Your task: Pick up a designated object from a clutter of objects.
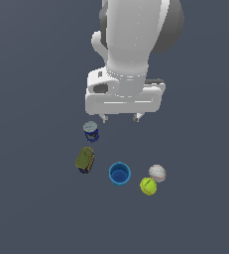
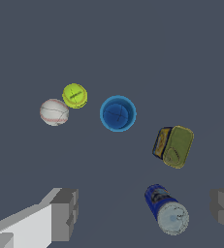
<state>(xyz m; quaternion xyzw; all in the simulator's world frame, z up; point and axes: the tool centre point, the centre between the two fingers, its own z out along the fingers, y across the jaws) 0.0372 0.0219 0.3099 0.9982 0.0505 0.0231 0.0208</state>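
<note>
The white baseball (image 1: 157, 172) with thin red stitching lies on the dark floor, touching the yellow-green tennis ball (image 1: 148, 186). In the wrist view the baseball (image 2: 54, 112) sits beside the tennis ball (image 2: 75, 95). A blue cup (image 1: 119, 173) stands open-side up between the balls and an olive-yellow can (image 1: 85, 159) standing upright. A blue can with a grey lid (image 1: 90, 131) stands upright. My gripper (image 1: 121, 118) hangs open and empty above the floor, behind the clutter; its fingers (image 2: 65, 213) are wide apart around the blue can (image 2: 167, 209) in the wrist view.
The cup (image 2: 118, 113) and the olive-yellow can (image 2: 174, 147) also show in the wrist view. The dark grey floor (image 1: 36, 208) stretches on all sides of the clutter.
</note>
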